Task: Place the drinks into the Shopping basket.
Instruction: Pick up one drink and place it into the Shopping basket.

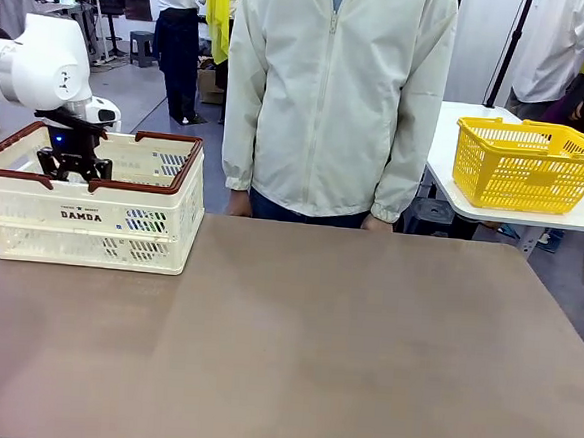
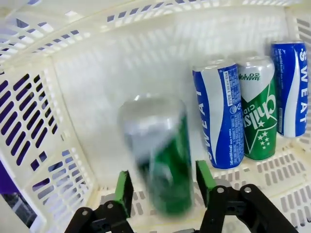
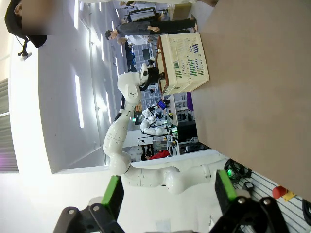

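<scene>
Broad brown tabletop [image 1: 343, 353] running across to a person in a cream zip jacket [image 1: 336, 92] standing at the far edge, arms hanging, taking no part. On a separate white side table, a yellow mesh basket [image 1: 526, 165], well apart from the work.

At the table's left, the large cream-white perforated plastic shopping basket [image 1: 131, 230] with dark brown-red rim and "DAMDA" on its side, within easy reach of the white left arm [image 1: 37, 66]. Dipped inside its rim, the left gripper [image 1: 73, 164], presumably lowered so a can drops only a short way.

On the basket floor, three slim metal cans lying side by side against one wall: a blue can with white "SWEAT" lettering [image 2: 219, 116], a green can with white markings [image 2: 259, 109], and a second blue can [image 2: 291, 87]. Packed tight, seemingly leaving floor free for more.

Between the green fingertip pads [image 2: 124, 190] of the left gripper [image 2: 164, 182], another green can [image 2: 163, 153], blurred, with gaps at both sides: jaws spread, can apparently just let go and falling or rolling.

Right gripper [image 3: 167, 190] idle, wide apart on nothing, aimed sideways along the table.
</scene>
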Robot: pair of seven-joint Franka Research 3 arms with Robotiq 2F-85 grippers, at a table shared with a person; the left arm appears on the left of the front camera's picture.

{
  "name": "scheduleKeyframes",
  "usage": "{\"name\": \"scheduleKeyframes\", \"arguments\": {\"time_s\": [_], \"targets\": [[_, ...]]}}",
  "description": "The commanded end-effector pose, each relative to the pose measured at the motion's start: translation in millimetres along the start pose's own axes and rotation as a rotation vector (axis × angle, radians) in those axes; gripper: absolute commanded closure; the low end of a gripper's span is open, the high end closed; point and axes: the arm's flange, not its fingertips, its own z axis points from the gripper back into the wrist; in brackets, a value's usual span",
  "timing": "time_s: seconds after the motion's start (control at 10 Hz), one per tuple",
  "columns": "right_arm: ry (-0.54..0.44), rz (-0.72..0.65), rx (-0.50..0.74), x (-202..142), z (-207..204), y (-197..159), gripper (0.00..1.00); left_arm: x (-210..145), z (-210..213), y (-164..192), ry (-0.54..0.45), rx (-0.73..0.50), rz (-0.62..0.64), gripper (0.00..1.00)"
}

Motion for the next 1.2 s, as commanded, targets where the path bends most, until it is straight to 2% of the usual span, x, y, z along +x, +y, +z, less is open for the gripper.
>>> {"name": "scheduleKeyframes", "arguments": {"time_s": [0.0,0.3,0.5,0.7,0.9,1.1], "targets": [[0.009,0.014,0.000,-2.6,1.6,0.9,0.00,-1.6,13.3,1.8,-0.010,-0.023,0.016,0.00],[0.009,0.014,0.000,-2.6,1.6,0.9,0.00,-23.9,57.2,0.0,-0.086,-0.072,0.007,0.00],[0.009,0.014,0.000,-2.6,1.6,0.9,0.00,-71.4,121.9,-4.0,-0.196,-0.216,-0.009,0.00],[0.009,0.014,0.000,-2.6,1.6,0.9,0.00,-146.4,180.9,5.9,-0.311,-0.494,-0.137,0.00],[0.009,0.014,0.000,-2.6,1.6,0.9,0.00,-207.0,185.2,42.1,-0.397,-0.759,-0.149,0.00],[0.009,0.014,0.000,-2.6,1.6,0.9,0.00,-258.9,144.3,89.5,-0.402,-0.963,-0.100,0.00]]}}
